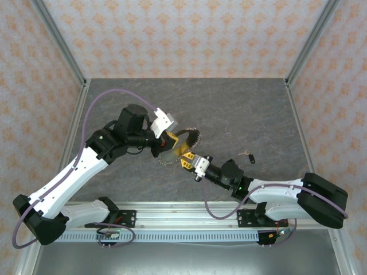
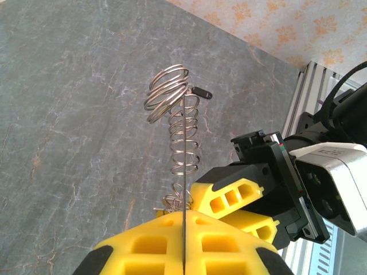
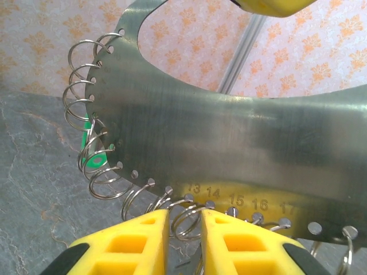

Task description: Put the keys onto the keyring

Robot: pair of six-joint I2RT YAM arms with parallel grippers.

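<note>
Keyring, silver plate edged with wire rings, stamped 13-17, clamped in left gripper; right gripper grip unclear.

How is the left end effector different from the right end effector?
The left end effector is shut tight; the right end effector has a thin gap between its fingers. The left one pinches the flat plate of the keyring; the right one has a small wire loop in its gap, squeezed or not I cannot tell. Both have yellow fingers and meet at the keyring.
</note>
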